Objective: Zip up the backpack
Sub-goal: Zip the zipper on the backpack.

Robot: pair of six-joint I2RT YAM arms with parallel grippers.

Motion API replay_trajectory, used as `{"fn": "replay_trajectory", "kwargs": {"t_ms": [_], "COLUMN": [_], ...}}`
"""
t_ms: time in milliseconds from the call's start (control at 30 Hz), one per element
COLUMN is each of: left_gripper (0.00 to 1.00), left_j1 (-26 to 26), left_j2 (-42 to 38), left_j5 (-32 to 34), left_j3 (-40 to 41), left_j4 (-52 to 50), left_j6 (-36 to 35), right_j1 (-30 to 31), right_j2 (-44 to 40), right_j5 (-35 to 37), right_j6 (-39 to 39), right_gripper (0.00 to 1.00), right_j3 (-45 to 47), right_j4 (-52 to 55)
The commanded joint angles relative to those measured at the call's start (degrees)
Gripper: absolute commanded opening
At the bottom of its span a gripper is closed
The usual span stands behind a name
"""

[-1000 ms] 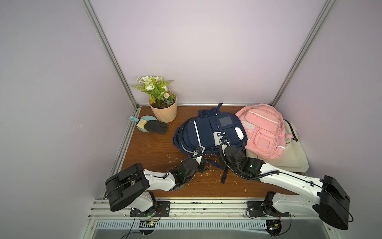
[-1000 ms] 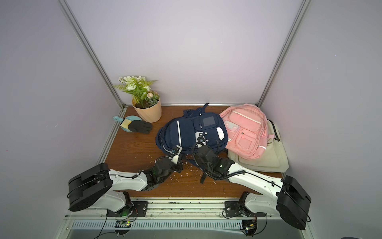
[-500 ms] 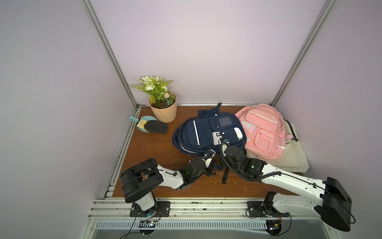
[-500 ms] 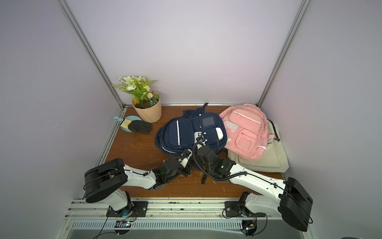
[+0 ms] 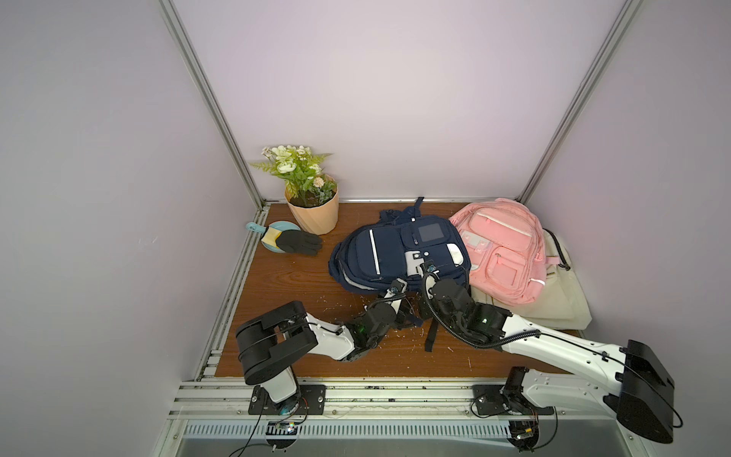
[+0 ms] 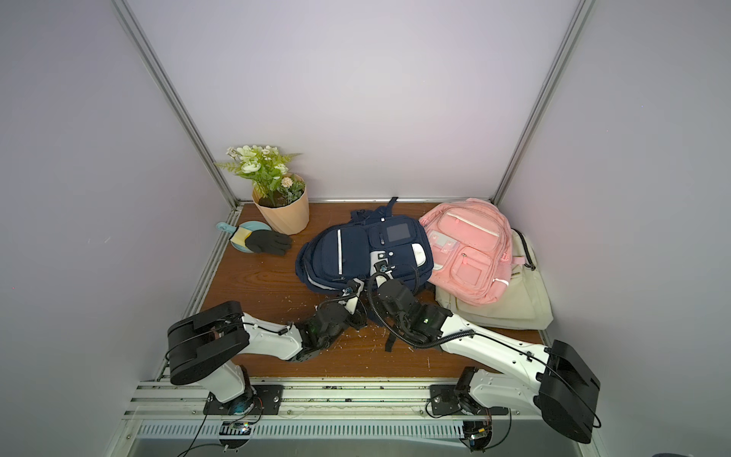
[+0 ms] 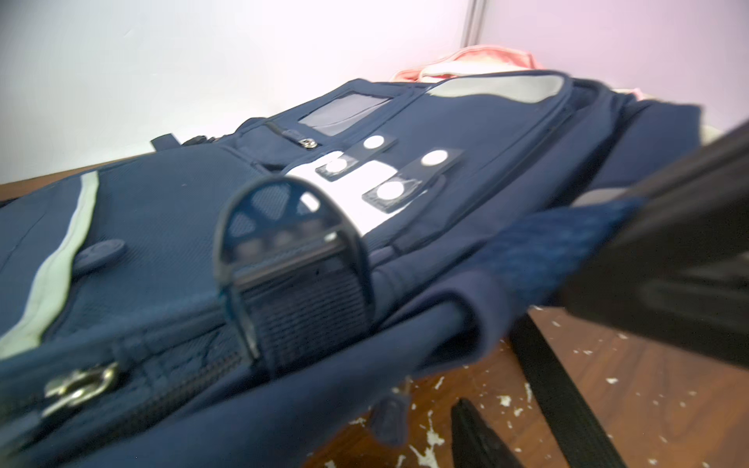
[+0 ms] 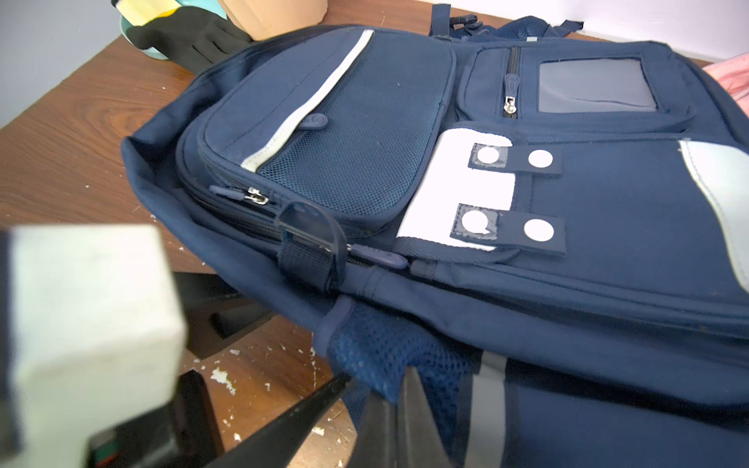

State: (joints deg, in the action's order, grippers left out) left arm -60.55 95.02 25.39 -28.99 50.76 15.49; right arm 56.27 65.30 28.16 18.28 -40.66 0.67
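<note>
The navy blue fabric backpack (image 5: 395,253) lies flat on the brown wooden surface (image 5: 285,285), between a peach flower pot (image 5: 314,209) and a pink backpack (image 5: 498,245) (touching the latter). At its near edge the right end effector (image 8: 364,393) is pressed together on its navy mesh. The left end effector (image 5: 406,313) sits just beside, and it is part open.
</note>
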Motion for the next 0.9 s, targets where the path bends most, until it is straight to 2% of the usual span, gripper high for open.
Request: {"fn": "replay_trajectory", "kwargs": {"t_ms": [0, 233, 367, 567, 867], "left_gripper": [0.62, 0.62, 0.59, 0.41, 0.14], "left_j1": [-0.17, -0.18, -0.1, 0.53, 0.13], "left_j2": [0.89, 1.04, 0.57, 0.11, -1.04], "left_j5": [6.75, 8.32, 9.05, 9.43, 3.46], "left_j3": [-1.82, -2.74, -3.14, -3.45, -2.28], "left_j4": [-1.24, -1.25, -0.9, -0.94, -0.6], "left_j6": [1.77, 0.91, -0.14, -1.28, -3.09], "right_j1": [1.09, 1.62, 1.91, 1.91, 1.76], "right_j2": [-2.6, -2.24, -2.02, -1.84, -0.87], "right_j5": [0.05, 0.22, 0.66, 1.82, 6.71], "right_j6": [-0.05, -0.1, 0.26, 0.61, 2.57], "right_gripper": [0.0, 0.0, 0.0, 0.0, 0.0], "right_j3": [-0.82, -0.64, -0.47, -0.12, -0.29], "right_j4": [-4.72, -4.97, -4.95, -4.11, -1.27]}}
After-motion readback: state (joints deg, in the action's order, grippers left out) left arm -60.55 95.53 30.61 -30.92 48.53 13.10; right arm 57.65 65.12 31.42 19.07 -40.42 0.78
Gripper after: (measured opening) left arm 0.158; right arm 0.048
